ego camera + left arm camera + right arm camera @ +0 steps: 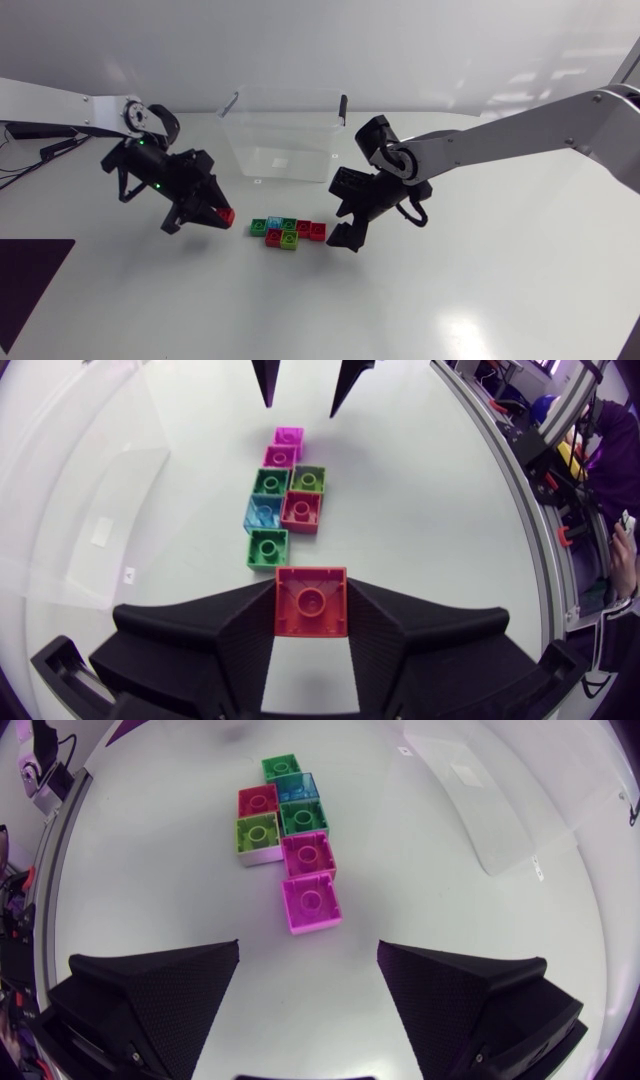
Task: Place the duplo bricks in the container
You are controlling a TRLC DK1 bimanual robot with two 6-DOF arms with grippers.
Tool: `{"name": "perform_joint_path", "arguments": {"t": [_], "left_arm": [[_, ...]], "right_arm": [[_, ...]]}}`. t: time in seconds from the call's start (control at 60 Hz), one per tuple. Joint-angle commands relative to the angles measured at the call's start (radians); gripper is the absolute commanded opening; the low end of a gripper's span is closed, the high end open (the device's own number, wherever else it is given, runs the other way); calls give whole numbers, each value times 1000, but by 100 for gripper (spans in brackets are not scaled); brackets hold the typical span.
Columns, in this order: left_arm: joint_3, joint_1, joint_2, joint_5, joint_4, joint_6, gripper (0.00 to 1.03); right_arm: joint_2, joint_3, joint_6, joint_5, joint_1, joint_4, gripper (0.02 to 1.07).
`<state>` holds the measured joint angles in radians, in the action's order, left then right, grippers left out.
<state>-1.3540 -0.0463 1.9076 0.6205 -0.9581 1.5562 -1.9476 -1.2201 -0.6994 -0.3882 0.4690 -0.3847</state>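
Observation:
My left gripper (220, 212) is shut on a red duplo brick (311, 600), held just left of the brick cluster. The cluster (287, 232) lies on the white table in front of the clear container (285, 135). It holds green (267, 548), blue (263, 513), red (301, 511), lime (307, 479) and magenta (288, 436) bricks. My right gripper (345, 236) stands open at the cluster's right end. The nearest magenta brick (311, 903) lies just ahead of its fingers, with nothing between them.
The container's clear wall (500, 810) stands behind the bricks, beside my right gripper. A dark mat (30, 280) lies at the table's front left corner. Bare white table (330, 310) stretches in front of the cluster.

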Motion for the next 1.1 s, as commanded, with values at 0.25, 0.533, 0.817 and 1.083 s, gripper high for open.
{"name": "perform_joint_path", "arguments": {"t": [0.25,0.533,0.817,1.083], "left_arm": [[-203,14,-125,65,-25,-99,25],[-435,-29,24,71,76,-308,25],[-652,-55,200,41,196,-509,25],[-801,-59,332,2,196,-564,25]], "right_arm": [[-85,-96,-84,34,36,-20,102],[-131,-142,-129,49,34,-42,102],[-175,-236,-134,111,69,-134,93],[-201,-286,-118,161,95,-201,81]]}}
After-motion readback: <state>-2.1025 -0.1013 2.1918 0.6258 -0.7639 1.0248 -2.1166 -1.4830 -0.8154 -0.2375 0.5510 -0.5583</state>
